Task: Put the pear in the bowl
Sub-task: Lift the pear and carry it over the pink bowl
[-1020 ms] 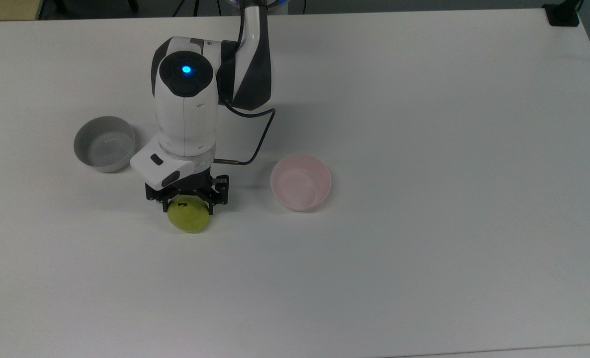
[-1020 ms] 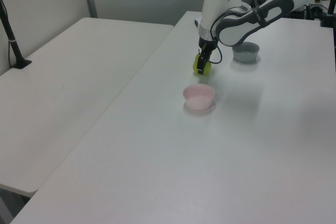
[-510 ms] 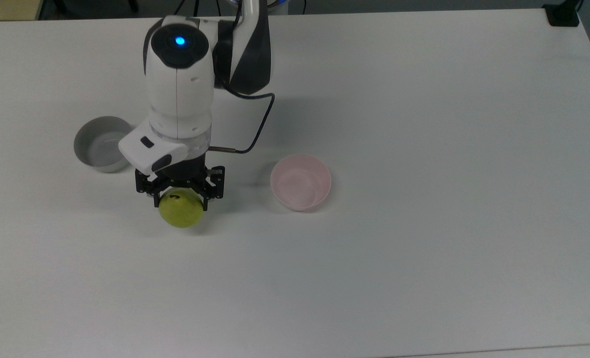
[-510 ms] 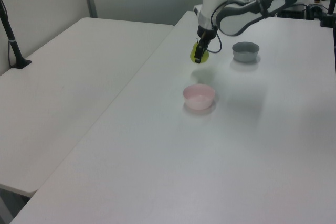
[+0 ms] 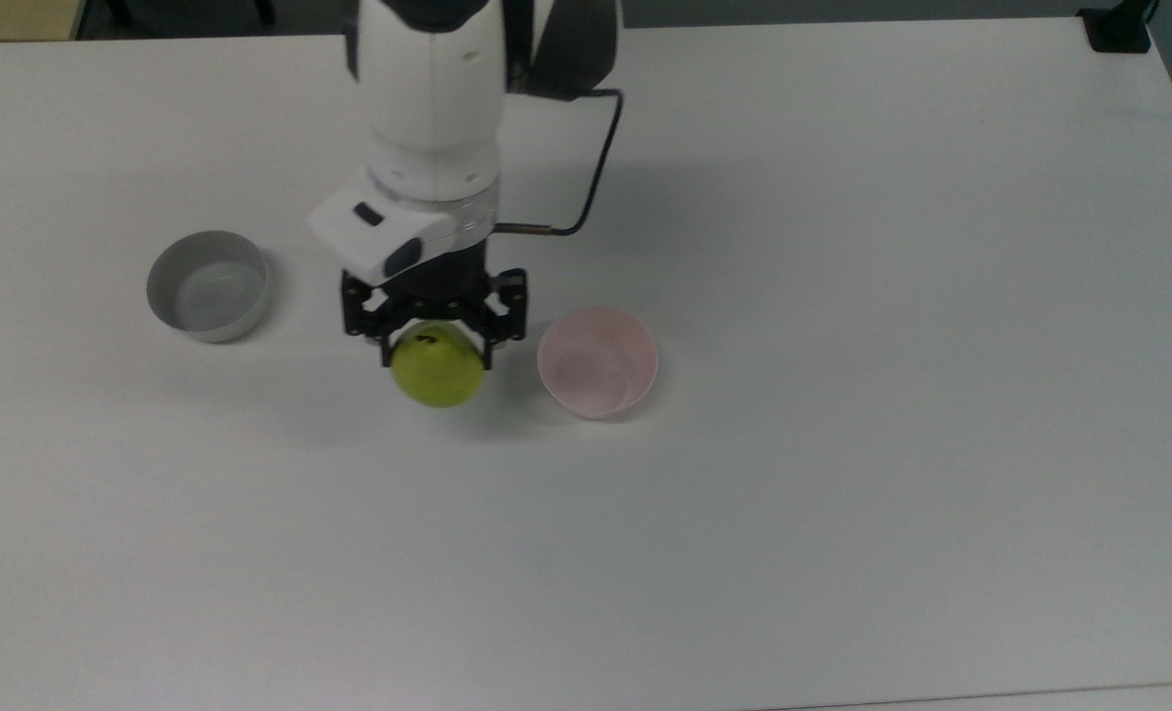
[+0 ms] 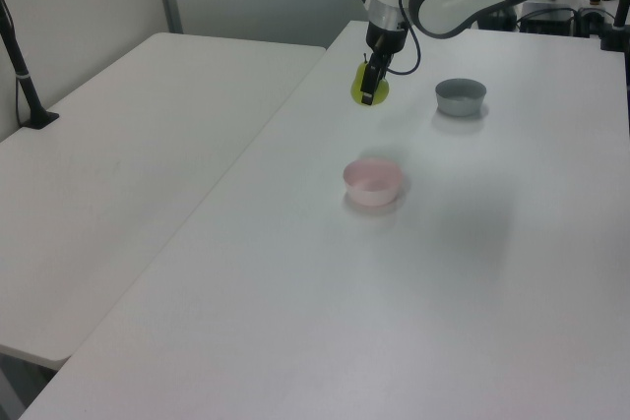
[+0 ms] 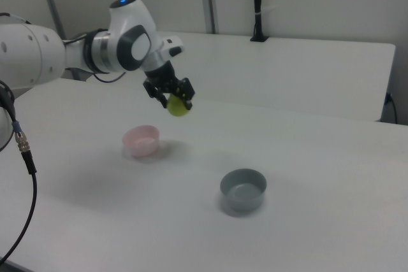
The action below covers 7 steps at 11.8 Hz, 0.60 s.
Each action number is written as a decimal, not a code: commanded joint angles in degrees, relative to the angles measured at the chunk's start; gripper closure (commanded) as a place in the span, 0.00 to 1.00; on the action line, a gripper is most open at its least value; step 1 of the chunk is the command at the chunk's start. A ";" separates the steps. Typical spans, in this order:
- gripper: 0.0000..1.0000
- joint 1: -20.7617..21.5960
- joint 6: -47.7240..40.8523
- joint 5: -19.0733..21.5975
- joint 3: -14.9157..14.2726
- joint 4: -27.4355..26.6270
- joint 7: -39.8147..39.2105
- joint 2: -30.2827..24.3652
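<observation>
The gripper (image 5: pixel 434 348) holds the pear (image 5: pixel 436 366) pinched between its jaws, raised above the tabletop (image 5: pixel 842 494) at centre-left of the top view, just left of the pink bowl (image 5: pixel 597 361).

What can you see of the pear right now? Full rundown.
The pear is small, round and yellow-green, with a smooth skin and a short dark stem on top. It is whole, roughly upright, and lifted clear of the white table, held in the gripper, whose black fingers clamp its upper sides. Nothing else touches it. In the top view it hangs between the grey bowl and the pink bowl, closer to the pink one but not yet over it.
</observation>
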 commanded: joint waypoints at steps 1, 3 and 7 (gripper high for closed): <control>0.48 4.35 -3.50 -0.68 1.78 -3.00 6.59 -4.23; 0.48 7.52 -3.41 -1.73 1.78 -7.56 8.62 -6.95; 0.48 9.55 -1.84 -4.37 1.78 -11.98 10.73 -7.14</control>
